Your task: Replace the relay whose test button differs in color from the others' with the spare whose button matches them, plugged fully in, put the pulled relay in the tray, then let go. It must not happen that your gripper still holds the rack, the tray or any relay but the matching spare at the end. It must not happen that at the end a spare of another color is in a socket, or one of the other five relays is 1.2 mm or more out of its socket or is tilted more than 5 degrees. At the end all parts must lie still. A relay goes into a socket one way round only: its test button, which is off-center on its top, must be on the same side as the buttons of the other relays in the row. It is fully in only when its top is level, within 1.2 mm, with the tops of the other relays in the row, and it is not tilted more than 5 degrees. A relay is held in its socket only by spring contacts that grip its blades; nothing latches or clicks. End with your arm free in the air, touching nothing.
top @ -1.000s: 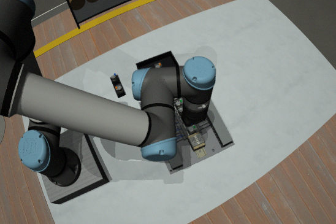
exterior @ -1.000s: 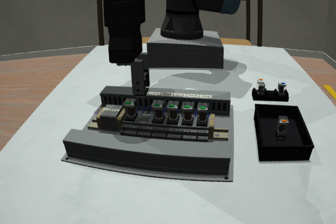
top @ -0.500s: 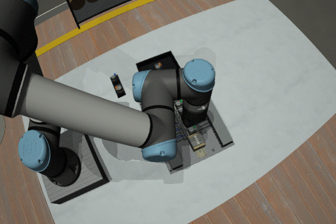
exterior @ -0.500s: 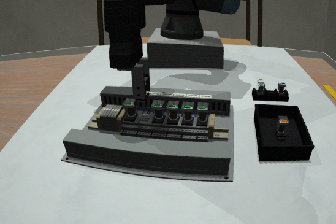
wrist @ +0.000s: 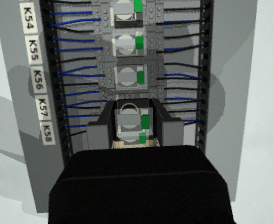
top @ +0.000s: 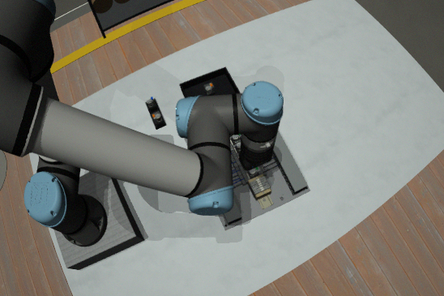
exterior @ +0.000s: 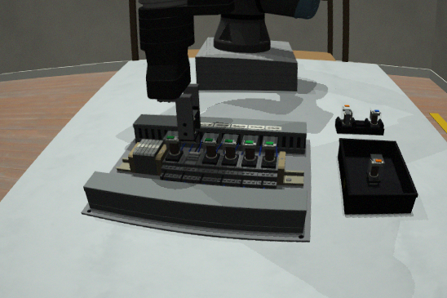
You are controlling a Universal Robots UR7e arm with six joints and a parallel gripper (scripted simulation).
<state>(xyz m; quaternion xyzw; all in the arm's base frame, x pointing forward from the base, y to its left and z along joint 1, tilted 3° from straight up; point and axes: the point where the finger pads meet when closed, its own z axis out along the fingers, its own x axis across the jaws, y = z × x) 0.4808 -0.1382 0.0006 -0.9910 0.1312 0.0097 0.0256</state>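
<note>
My gripper (exterior: 191, 131) (wrist: 133, 111) is shut on a relay with a green test button (wrist: 128, 119), its button on the right in the wrist view, like those in the row. The fingers mostly hide it in the exterior view. It hangs above or at the one empty socket (exterior: 193, 159), second from the left there; the wrist view hides its blades. Green-button relays (exterior: 174, 149) (exterior: 230, 153) stand in the other sockets. A relay with an orange button (exterior: 373, 168) (top: 208, 87) stands in the black tray (exterior: 379, 205) (top: 202, 78).
A black holder (exterior: 359, 129) (top: 161, 125) behind the tray bears a relay with an orange button (exterior: 347, 116) and one with a blue button (exterior: 374, 117). Grey wire ducts (exterior: 196, 198) flank the row; terminal blocks (exterior: 145, 157) stand at its left end.
</note>
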